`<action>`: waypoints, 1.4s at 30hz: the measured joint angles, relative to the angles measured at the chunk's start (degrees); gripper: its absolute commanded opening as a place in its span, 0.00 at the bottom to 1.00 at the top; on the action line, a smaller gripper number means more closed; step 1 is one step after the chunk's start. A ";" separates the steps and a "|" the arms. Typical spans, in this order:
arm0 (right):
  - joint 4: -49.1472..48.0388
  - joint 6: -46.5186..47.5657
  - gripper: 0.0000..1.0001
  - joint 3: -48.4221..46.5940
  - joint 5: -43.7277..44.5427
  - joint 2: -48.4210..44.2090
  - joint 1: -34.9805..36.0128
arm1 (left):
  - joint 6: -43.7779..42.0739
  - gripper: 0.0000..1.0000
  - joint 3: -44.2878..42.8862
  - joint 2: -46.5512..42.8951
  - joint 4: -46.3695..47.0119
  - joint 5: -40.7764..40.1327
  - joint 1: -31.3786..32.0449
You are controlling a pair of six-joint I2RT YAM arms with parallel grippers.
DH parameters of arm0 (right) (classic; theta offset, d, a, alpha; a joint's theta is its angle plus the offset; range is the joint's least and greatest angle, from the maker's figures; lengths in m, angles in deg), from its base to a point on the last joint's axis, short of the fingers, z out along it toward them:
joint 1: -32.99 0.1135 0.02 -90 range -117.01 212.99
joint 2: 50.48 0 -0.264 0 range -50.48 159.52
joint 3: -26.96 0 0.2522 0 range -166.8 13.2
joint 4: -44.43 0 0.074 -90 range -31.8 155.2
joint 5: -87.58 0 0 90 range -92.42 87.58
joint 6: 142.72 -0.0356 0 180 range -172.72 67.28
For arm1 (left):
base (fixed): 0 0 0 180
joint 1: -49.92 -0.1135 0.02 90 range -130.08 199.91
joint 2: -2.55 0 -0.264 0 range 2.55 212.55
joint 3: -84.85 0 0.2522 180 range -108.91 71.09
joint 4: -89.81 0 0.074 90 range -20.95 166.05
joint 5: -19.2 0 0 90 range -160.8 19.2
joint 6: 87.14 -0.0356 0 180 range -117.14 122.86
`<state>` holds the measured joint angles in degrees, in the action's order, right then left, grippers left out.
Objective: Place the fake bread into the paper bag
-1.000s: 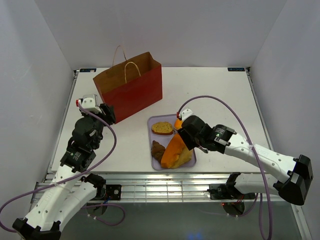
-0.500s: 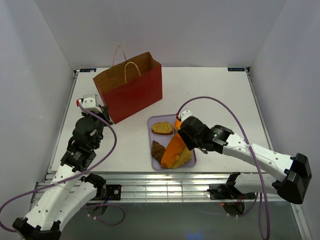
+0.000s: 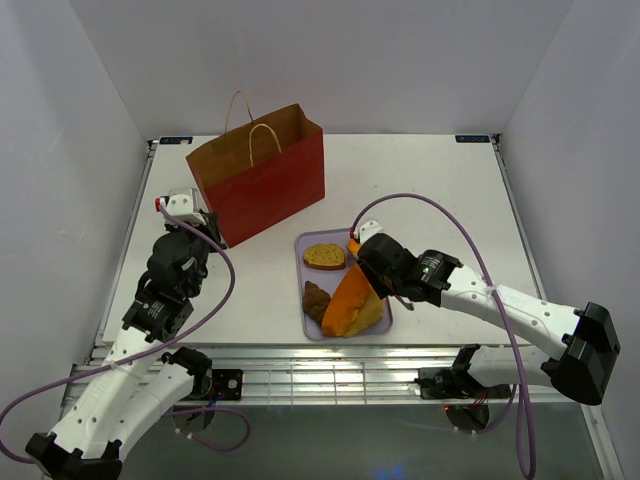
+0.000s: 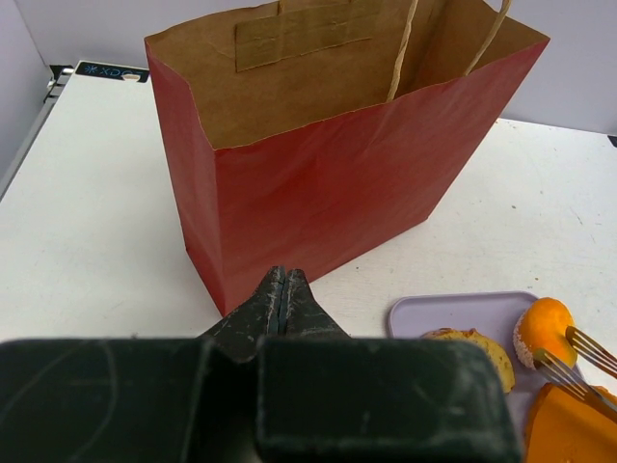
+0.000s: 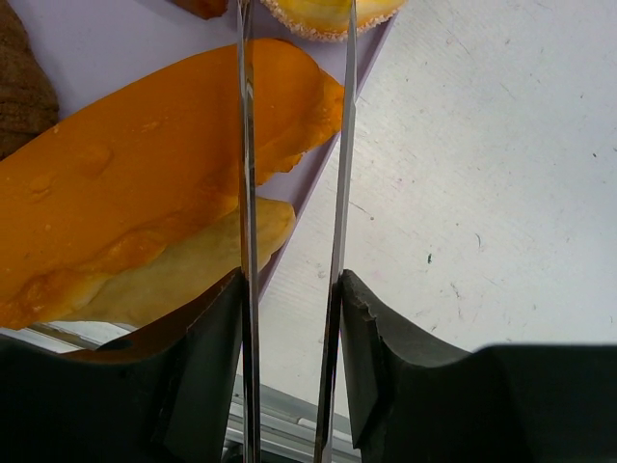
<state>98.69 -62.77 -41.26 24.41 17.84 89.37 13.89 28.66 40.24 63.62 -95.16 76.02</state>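
The red paper bag stands open and upright at the back left, its brown inside showing in the left wrist view. My left gripper is shut and empty, its tips at the bag's near corner. My right gripper is shut on metal tongs, fingers pressing both blades. The tong tips straddle a round orange bun on the lavender tray. Also on the tray are a tan bun, a dark brown piece and a big orange wedge.
The tray's right rim lies under the tongs, with bare white table to its right. A purple cable loops over the right arm. White walls close in the table on three sides.
My left gripper has shut beside the bag's corner. The right gripper has squeezed the tongs narrower around the orange bun.
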 measured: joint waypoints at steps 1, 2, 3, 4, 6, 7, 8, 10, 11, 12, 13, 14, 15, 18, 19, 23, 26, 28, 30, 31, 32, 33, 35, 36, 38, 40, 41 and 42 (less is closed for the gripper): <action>0.00 -0.02 0.27 -0.02 0.00 0.00 0.00 | 0.00 0.00 0.00 0.00 0.00 0.00 0.00; 0.02 0.00 0.26 -0.09 0.00 0.00 0.00 | -0.02 0.00 0.00 0.00 0.00 0.00 0.00; 0.07 0.00 0.25 -0.20 0.00 0.00 0.00 | 0.00 0.00 0.00 0.00 0.00 0.00 0.00; 0.13 0.00 0.24 -0.37 -0.02 0.00 0.00 | 0.00 0.00 0.00 0.00 -0.02 0.00 0.00; 0.55 0.02 0.23 -1.22 -0.11 0.00 0.00 | -0.02 0.00 0.00 0.00 -0.02 0.00 0.00; 0.72 0.04 0.22 -1.81 -0.17 -0.02 0.00 | 0.00 0.00 0.00 0.00 0.00 0.00 0.00; 0.92 0.04 0.19 -2.45 -0.31 -0.07 0.00 | 0.00 0.00 0.00 0.00 0.00 0.00 0.00; 1.18 0.07 0.18 -3.56 -0.74 -0.33 0.00 | 0.00 0.00 0.00 -0.02 0.00 0.00 0.00; 1.36 0.07 0.17 -4.07 -0.98 -0.52 0.00 | 0.00 0.00 0.00 -0.02 0.00 0.00 0.00; 1.46 0.07 0.16 -4.59 -1.16 -0.79 0.00 | 0.00 0.00 0.00 -0.02 0.00 0.00 0.00; 1.51 0.07 0.16 -5.03 -1.33 -1.09 0.00 | 0.00 0.00 0.00 -0.02 0.00 0.00 0.00; 1.53 0.07 0.16 -5.44 -1.44 -1.38 0.00 | 0.00 0.00 0.00 -0.02 0.00 0.00 0.00; 1.55 0.09 0.15 -5.86 -1.49 -1.60 0.00 | 0.00 0.00 0.00 -0.02 -0.02 0.00 0.00; 1.64 0.09 0.13 -6.95 -1.49 -2.05 0.00 | 0.00 0.00 0.00 -0.02 0.00 0.02 0.00; 1.66 0.09 0.13 -7.28 -1.49 -2.10 0.00 | 0.00 0.00 0.00 -0.02 0.00 0.02 0.00; 1.86 0.07 0.11 -8.11 -1.49 -2.21 0.00 | 0.00 0.00 0.00 -0.04 0.00 0.02 0.00; 2.10 0.11 0.09 -8.76 -1.57 -2.23 0.00 | 0.00 0.00 0.00 -0.09 0.00 0.02 0.00; 2.40 0.09 0.09 -9.51 -1.88 -2.23 0.00 | 0.00 0.00 0.00 -0.17 0.00 0.02 0.00; 2.73 0.11 0.09 -10.51 -2.21 -2.23 0.00 | 0.00 0.00 0.00 -0.31 -0.02 0.02 0.00; 2.80 0.11 0.09 -11.08 -2.40 -2.23 0.00 | 0.00 0.00 0.00 -0.37 0.00 0.02 0.00; 2.84 0.13 0.09 -11.74 -2.62 -2.21 0.00 | 0.00 0.00 0.00 -0.42 0.00 0.00 0.00; 2.91 0.17 0.09 -12.41 -2.80 -2.21 0.00 | 0.00 0.00 0.00 -0.48 0.00 0.00 0.00; 3.10 0.33 0.09 -14.14 -2.97 -2.10 0.00 | 0.00 0.00 0.00 -0.57 -0.02 0.00 0.00; 3.23 0.44 0.09 -15.34 -2.97 -1.79 0.00 | 0.00 0.00 0.00 -0.66 -0.02 0.00 0.00; 3.17 0.70 0.08 -17.92 -2.97 -0.92 0.00 | 0.00 0.00 0.00 -0.87 0.00 0.00 0.00; 3.08 1.11 0.08 -20.48 -2.95 0.11 0.00 | 0.00 0.00 0.00 -1.03 0.00 0.00 0.00; 3.06 1.29 0.08 -21.70 -2.91 0.59 0.00 | 0.00 0.00 0.00 -1.05 0.00 0.00 0.00; 3.10 1.49 0.08 -22.97 -2.82 1.16 0.00 | 0.00 0.00 0.00 -1.05 0.00 0.00 0.00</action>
<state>101.79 -61.28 -64.23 21.59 19.00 89.37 13.89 28.66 39.19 63.62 -95.16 76.02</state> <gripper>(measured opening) 0.364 0.017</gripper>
